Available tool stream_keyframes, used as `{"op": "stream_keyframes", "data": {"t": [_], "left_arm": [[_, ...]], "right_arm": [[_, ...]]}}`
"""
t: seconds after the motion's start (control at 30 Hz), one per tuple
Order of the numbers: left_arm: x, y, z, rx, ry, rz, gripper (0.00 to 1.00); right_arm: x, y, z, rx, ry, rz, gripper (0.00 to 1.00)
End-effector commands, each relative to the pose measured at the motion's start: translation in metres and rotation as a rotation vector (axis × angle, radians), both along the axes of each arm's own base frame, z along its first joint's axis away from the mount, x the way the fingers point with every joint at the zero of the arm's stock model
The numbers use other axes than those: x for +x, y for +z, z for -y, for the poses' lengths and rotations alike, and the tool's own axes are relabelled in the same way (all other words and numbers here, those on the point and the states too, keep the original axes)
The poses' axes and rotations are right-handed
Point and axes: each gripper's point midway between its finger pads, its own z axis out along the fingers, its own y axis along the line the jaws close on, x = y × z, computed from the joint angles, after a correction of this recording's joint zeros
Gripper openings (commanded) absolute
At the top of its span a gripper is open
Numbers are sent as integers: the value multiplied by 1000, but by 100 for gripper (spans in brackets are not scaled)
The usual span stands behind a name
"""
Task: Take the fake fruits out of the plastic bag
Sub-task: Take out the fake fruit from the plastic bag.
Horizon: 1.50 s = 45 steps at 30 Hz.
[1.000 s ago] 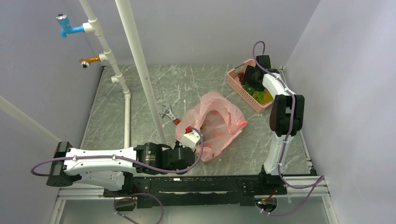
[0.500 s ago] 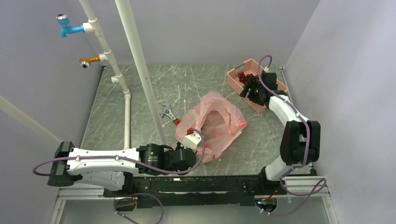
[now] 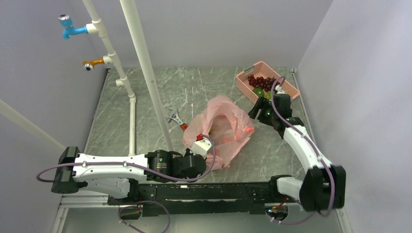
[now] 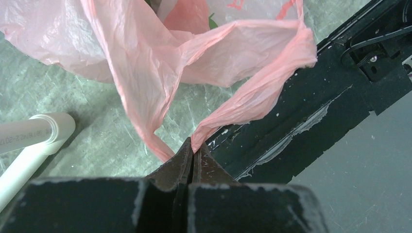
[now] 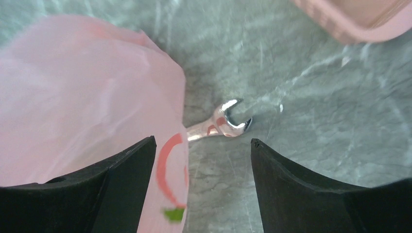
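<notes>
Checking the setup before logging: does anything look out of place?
Yes: a wrench lies on the table beside the bag, its handle partly hidden by the plastic. It is the only tool here.

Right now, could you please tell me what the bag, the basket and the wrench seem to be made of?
The bag looks like thin translucent pink plastic film: it crinkles, folds and lets light through. The basket seems rigid pink plastic, matte, its straight walls holding shape. The wrench has a bright metal head, probably steel, with mirror-like glints; its handle looks red-coated.
</notes>
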Motion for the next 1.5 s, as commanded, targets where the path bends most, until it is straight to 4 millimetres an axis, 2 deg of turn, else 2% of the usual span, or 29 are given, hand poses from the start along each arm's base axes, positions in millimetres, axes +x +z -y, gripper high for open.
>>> {"op": "stream_keyframes", "data": {"t": [0.0, 0.07, 0.13, 0.23, 0.4, 0.53, 0.6, 0.67, 0.93, 1.0, 1.1, 1.27, 1.47], "left_arm": [[-1, 5, 7, -36, -20, 10, 0], [-1, 6, 6, -37, -16, 14, 0], [0, 6, 6, -41, -14, 15, 0], [0, 5, 4, -44, -12, 17, 0], [1, 5, -1, -42, 4, 18, 0], [2, 10, -4, -56, 9, 25, 0], [3, 12, -5, -55, 10, 30, 0], [3, 14, -6, -51, 13, 33, 0], [3, 18, -13, -60, 30, 31, 0], [4, 21, -16, -63, 34, 35, 0], [6, 30, -17, -89, 36, 47, 0], [8, 43, -14, -138, 24, 71, 0], [5, 41, -8, -130, 12, 56, 0]], "right_arm": [[-8, 76, 3, -57, 12, 224, 73], [-18, 103, -11, -51, 94, 309, 73], [-33, 124, -40, -12, 229, 378, 73], [-60, 136, -91, 56, 460, 409, 73], [-101, 113, -146, 95, 693, 354, 70], [-124, 77, -179, 78, 823, 274, 68], [-124, 54, -186, 21, 804, 225, 65], [-116, 38, -183, -34, 730, 189, 63], [-84, 9, -154, -212, 511, 136, 54], [-81, -3, -153, -259, 526, 115, 52], [-78, -16, -164, -259, 566, 116, 52], [-71, -19, -191, -184, 629, 159, 53], [-52, -23, -219, -125, 637, 207, 60]]}}
